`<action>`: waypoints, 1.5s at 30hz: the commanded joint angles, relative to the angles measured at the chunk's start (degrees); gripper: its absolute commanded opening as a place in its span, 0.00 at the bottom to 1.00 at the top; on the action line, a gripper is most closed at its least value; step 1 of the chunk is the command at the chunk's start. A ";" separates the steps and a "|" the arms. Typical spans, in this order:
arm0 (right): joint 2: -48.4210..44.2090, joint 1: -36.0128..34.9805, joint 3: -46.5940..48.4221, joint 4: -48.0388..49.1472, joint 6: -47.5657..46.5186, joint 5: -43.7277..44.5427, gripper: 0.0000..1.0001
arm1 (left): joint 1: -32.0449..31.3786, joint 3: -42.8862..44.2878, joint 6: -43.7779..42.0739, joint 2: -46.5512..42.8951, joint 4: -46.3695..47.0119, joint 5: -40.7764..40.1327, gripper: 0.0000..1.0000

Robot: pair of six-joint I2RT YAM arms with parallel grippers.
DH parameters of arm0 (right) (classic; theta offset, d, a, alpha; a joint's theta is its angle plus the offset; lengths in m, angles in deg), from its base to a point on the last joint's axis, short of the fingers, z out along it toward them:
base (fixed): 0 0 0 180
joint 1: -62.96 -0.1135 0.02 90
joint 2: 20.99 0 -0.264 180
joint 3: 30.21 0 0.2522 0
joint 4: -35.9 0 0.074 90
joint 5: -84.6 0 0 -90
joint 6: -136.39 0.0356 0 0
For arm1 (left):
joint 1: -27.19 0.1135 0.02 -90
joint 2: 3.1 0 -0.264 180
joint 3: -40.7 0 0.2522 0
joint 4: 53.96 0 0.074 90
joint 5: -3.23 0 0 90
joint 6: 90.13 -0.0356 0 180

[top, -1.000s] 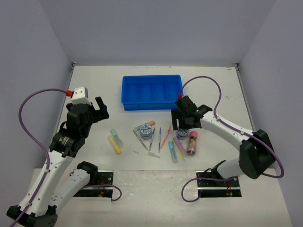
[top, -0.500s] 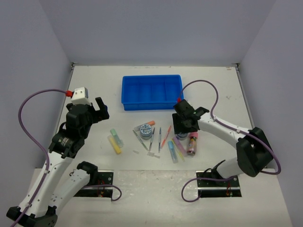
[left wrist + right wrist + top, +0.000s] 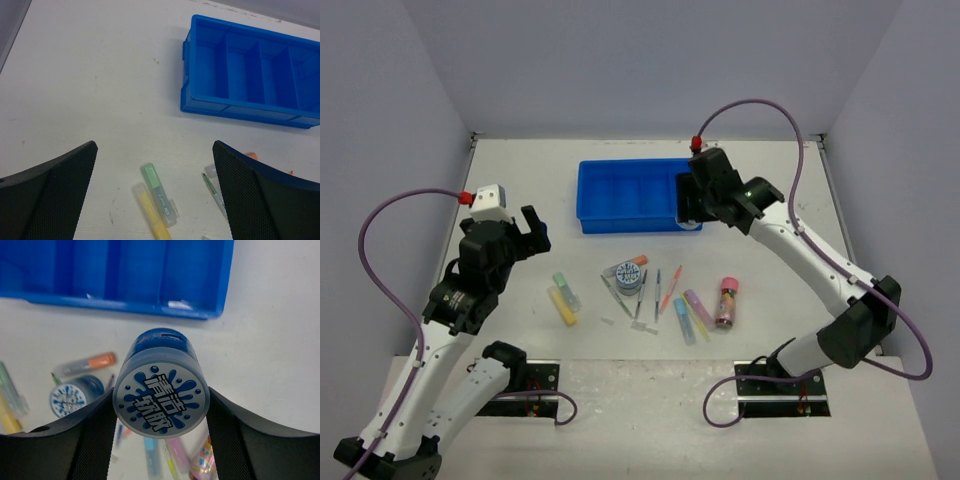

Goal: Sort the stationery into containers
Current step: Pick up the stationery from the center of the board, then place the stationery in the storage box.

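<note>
The right pincer (image 3: 690, 208) grips one round tub (image 3: 160, 390) over the near right corner of the tray (image 3: 590, 200), which looks empty, so sorting has barely begun. The left pincer (image 3: 528, 230) gapes wide, holding nothing. The second tub (image 3: 626, 275), markers (image 3: 563, 300), pens (image 3: 658, 290) and tube (image 3: 726, 300) lie on the tabletop (image 3: 520, 180).

A white table (image 3: 520, 180) sits boxed in by plain pale lavender walls (image 3: 640, 60) under soft, even light.
</note>
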 commanded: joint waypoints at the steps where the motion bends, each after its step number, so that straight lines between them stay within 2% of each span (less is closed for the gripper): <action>1: 10.20 4.88 15.23 -0.54 -4.72 1.27 0.06 | 1.00 -0.12 -1.75 -0.11 2.27 1.34 1.00; 3: 15.69 7.86 23.02 -1.28 -5.63 0.49 0.02 | 1.15 -0.08 -1.77 -0.04 2.38 1.52 1.00; 8: 31.54 12.35 42.04 -5.52 -8.21 -1.59 0.01 | 1.55 -0.17 -1.84 0.10 2.49 1.90 1.00; 11: 38.41 13.48 48.85 -7.33 -9.58 -3.36 0.01 | 1.74 -0.26 -1.92 0.28 2.57 2.34 1.00; 20: 44.18 13.76 48.92 -5.41 -11.11 -5.07 0.01 | 2.45 -0.34 -2.37 1.25 2.97 4.50 1.00; 26: 46.47 14.23 48.69 -4.21 -9.65 -2.74 0.01 | 2.53 -0.43 -2.54 1.46 3.19 5.31 1.00; 32: 45.87 15.08 47.05 -2.05 -6.25 1.53 0.00 | 2.53 -0.61 -2.63 1.78 3.28 6.04 1.00; 39: 42.17 15.08 41.29 0.90 -3.45 1.04 0.00 | 2.53 -0.70 -2.80 1.88 3.38 6.99 1.00; 42: 42.01 15.08 41.14 1.97 -3.10 0.17 0.05 | 2.53 -0.74 -2.89 1.91 3.55 7.27 1.00; 43: 42.44 15.08 41.76 1.86 -2.97 0.04 0.10 | 2.53 -0.72 -2.89 1.87 3.55 7.36 1.00; 45: 42.98 15.08 42.94 1.72 -2.84 0.04 0.25 | 2.53 -0.78 -2.89 1.87 3.55 7.43 1.00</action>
